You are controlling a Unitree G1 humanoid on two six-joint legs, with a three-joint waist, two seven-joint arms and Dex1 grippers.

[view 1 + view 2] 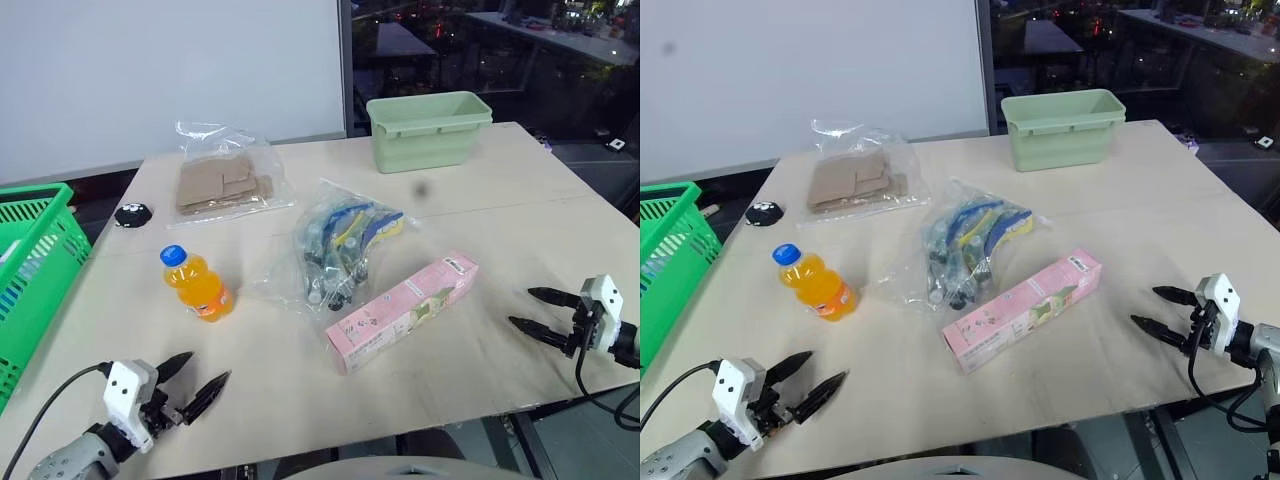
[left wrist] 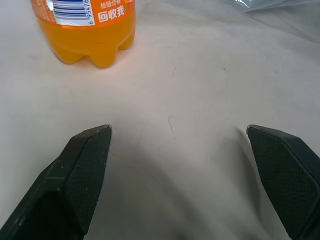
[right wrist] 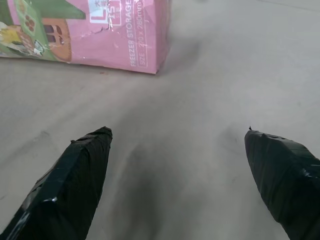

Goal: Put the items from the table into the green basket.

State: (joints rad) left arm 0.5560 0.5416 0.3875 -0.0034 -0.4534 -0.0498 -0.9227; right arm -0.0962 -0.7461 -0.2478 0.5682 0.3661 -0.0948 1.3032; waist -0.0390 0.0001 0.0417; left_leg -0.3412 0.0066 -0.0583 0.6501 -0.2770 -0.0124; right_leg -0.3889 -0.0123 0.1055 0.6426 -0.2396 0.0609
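Two wide-spread grippers, left (image 1: 200,378) and right (image 1: 530,309), are held empty on either side of the pink carton (image 1: 402,311), near the orange bottle (image 1: 196,283).

At the far side I see a pale green solid-walled rectangular plastic tub (image 1: 428,130), standing upright and right of centre. Far to the left I see a small round black object (image 1: 131,213), with a large white board (image 1: 170,70) behind.
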